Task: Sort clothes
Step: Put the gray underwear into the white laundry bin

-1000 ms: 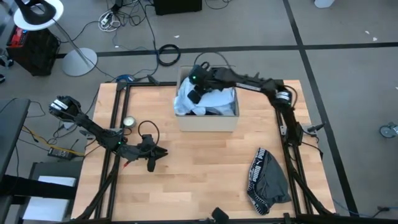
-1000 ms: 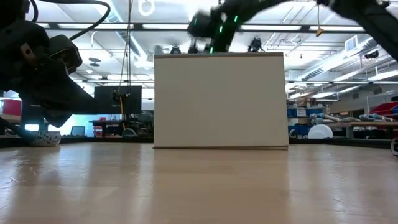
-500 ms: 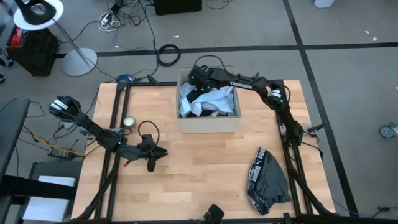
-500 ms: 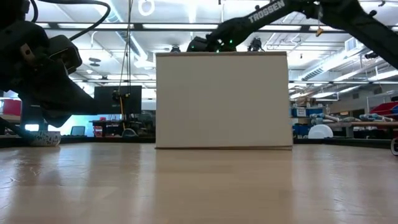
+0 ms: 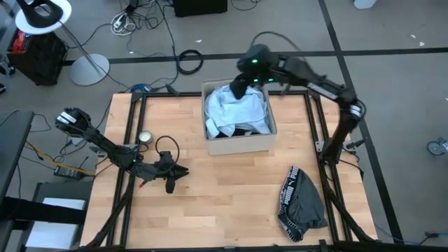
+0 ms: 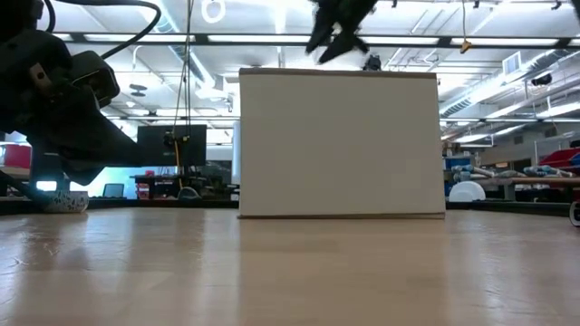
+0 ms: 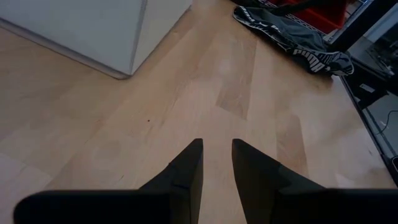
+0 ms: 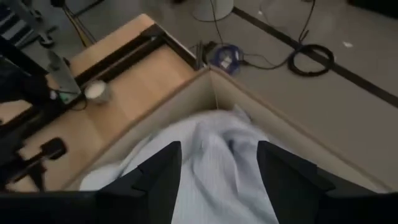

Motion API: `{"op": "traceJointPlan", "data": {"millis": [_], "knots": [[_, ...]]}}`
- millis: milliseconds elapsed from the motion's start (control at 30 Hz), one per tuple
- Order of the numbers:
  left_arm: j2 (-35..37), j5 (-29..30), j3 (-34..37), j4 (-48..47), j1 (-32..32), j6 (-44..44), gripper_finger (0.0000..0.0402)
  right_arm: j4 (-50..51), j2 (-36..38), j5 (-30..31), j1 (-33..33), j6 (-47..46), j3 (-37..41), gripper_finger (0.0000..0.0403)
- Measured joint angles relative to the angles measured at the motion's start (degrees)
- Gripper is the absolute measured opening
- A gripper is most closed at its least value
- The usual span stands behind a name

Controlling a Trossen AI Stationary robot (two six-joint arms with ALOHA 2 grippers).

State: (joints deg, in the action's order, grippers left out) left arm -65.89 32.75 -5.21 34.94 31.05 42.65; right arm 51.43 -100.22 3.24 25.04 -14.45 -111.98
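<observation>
**Right gripper open above the box, nothing held**

Currently the right gripper [image 5: 240,89] hangs over the far edge of the beige cardboard box [image 5: 241,145], fingers [image 8: 163,171] spread wide and empty; the wrist view shows the light blue shirt-like cloth [image 8: 217,162] directly between and below them, not pinched. The left gripper [image 5: 179,173] waits low over the wooden tabletop [image 5: 210,203], well apart from the box, fingers parted a little with nothing between them.

Where the clothes are: a heap fills the box, light blue cloth on top with a black piece [image 5: 241,130] showing under it near the front wall. 1 dark grey garment with a black-and-white lettered waistband [image 5: 301,203] lies flat on the tabletop toward the right front corner, also seen from the left wrist.

Handling, my read: all soft, light, limp fabric, no fragile parts. It will drape and drag neighbours along when lifted, so pieces may come up tangled. Best hold looks like a raised fold or bunched ridge on the light blue cloth's top, pinched deep enough not to slip. For the grey garment, the thicker waistband edge looks the surest grip.
</observation>
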Motion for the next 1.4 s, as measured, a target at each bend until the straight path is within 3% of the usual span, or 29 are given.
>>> {"op": "traceJointPlan", "data": {"millis": [133, 333, 500, 633, 867, 1033, 1167, 1400], "knots": [[0.0, 0.0, 0.0, 0.0, 0.0, 0.0, 0.009, 7.6, 5.6, 2.7, -1.8, -2.5, 0.0, 0.0212], [0.0, 0.0, 0.0, 0.1, 0.0, -0.2, 0.009, 21.6, 12.4, 15.5, -11.3, -9.4, 1.3, 0.0208], [0.0, 0.0, 0.0, 0.4, 0.0, -0.2, 0.009, 25.8, 19.1, 25.2, -25.1, -21.7, 11.0, 0.0207], [0.0, 0.0, 0.0, 0.4, 0.0, -0.3, 0.009, 25.6, 24.6, 29.9, -38.0, -37.9, 23.6, 0.0204], [0.0, 0.0, 0.0, 0.9, 0.0, -0.4, 0.009, 25.4, 27.2, 29.6, -57.3, -73.1, 43.1, 0.0195], [0.0, 0.0, 0.0, 1.4, 0.0, -0.4, 0.0089, 25.0, 24.2, 21.7, -64.9, -93.0, 53.3, 0.0186], [0.0, 0.0, 0.0, 1.5, 0.0, -0.4, 0.0089, 21.8, 20.7, 14.2, -69.2, -102.6, 58.5, 0.0182], [0.0, 0.0, 0.0, 1.4, 0.0, -0.4, 0.0089, 17.2, 14.1, 8.6, -73.9, -111.1, 60.8, 0.0182]]}}
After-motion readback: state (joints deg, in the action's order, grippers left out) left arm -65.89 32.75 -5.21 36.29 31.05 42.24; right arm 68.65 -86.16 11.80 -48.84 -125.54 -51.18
